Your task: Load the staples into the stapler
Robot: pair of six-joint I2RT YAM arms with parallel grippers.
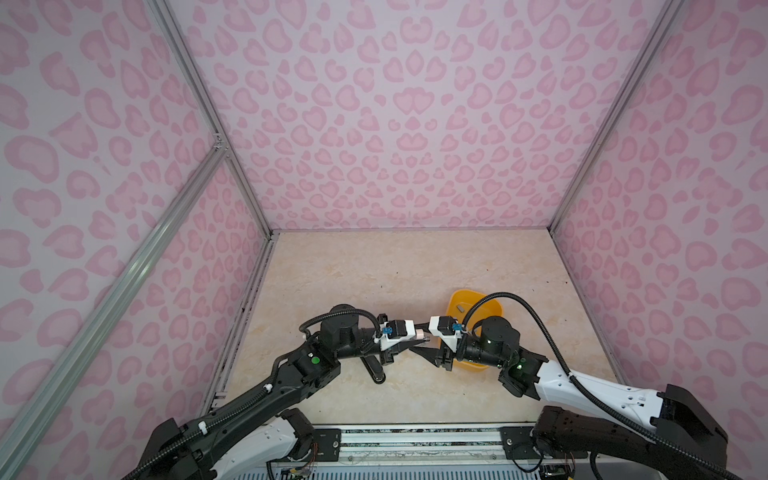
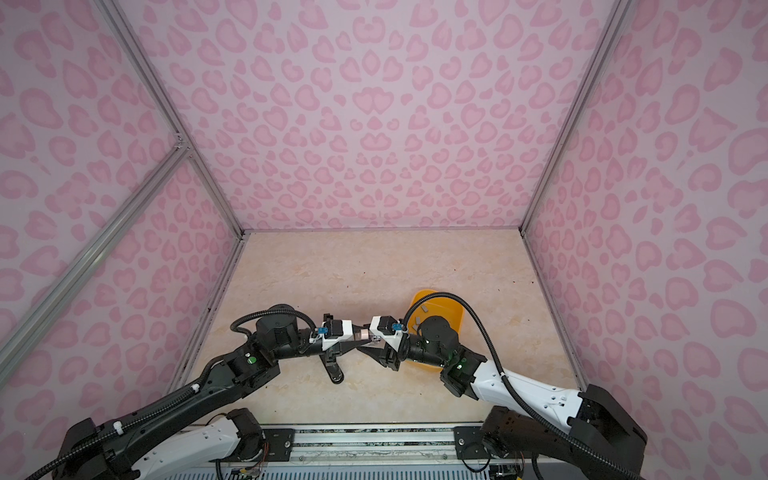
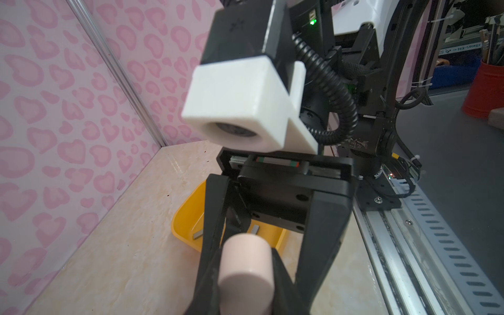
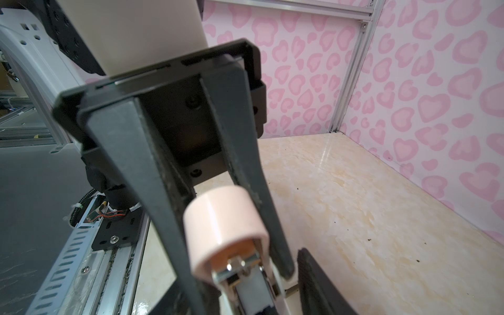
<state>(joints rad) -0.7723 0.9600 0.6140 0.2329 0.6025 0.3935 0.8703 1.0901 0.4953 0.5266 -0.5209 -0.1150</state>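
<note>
Nearest, above the middle of the beige counter (image 1: 415,399), the left tool (image 4: 240,272) is clenching a pale pink stapler (image 3: 245,267) and holding it clear of the surface, its metal channel (image 4: 241,266) showing under the rounded pink end. The right tool (image 1: 419,338) is facing it nose to nose, its fingers (image 3: 321,240) standing apart on either side of the stapler's end and gripping nothing that shows. Farther back and to the right, a yellow tray (image 1: 455,299) is sitting on the counter partly under the right arm (image 1: 582,386), and the staples (image 3: 198,234) are lying loose inside it as small grey strips.
</note>
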